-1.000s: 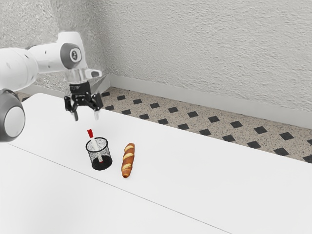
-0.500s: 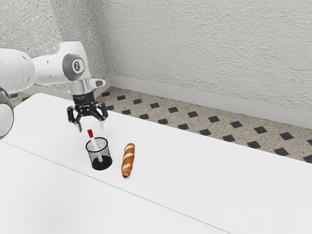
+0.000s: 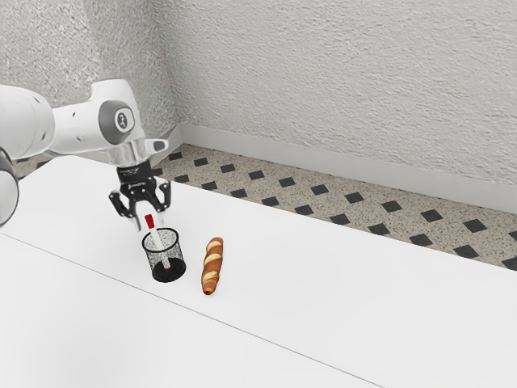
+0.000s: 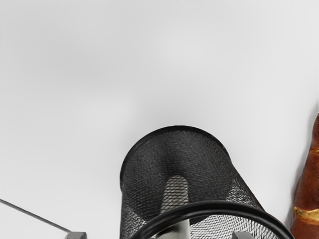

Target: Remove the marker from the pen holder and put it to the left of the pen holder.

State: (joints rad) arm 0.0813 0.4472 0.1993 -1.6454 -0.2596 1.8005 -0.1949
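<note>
- Exterior view puts the end effector (image 3: 149, 224) just above the pen holder (image 3: 171, 273), its two fingers well apart, with nothing gripped.
- The marker (image 3: 156, 238) is in the holder, leaning, its red top (image 3: 149, 221) clear of the rim (image 3: 161, 251) and seemingly between the fingers.
- In the wrist view the fingertips (image 4: 76, 235) stand wide on either side of the pale shaft, with ample room for fine centring.
- The step in hand looks to be lining up for the grasp. Best to settle the marker midway between the fingers before going lower, so that neither one pushes it sideways.
- Go down slowly, only deep enough to take the part standing above the rim. Too deep and a finger could catch the rim or tip the holder; too shallow and the slanted top may slip.
- Close gently. The marker leans, so a hard squeeze might twist it or drag the light mesh along.
- Draw out along the lean first, and move sideways only once the lower end is free of the rim.
- The bread (image 3: 212, 267) lies beside the holder on the worktop (image 3: 323, 307), towards the exterior view's right; keep the travel away from it.
</note>
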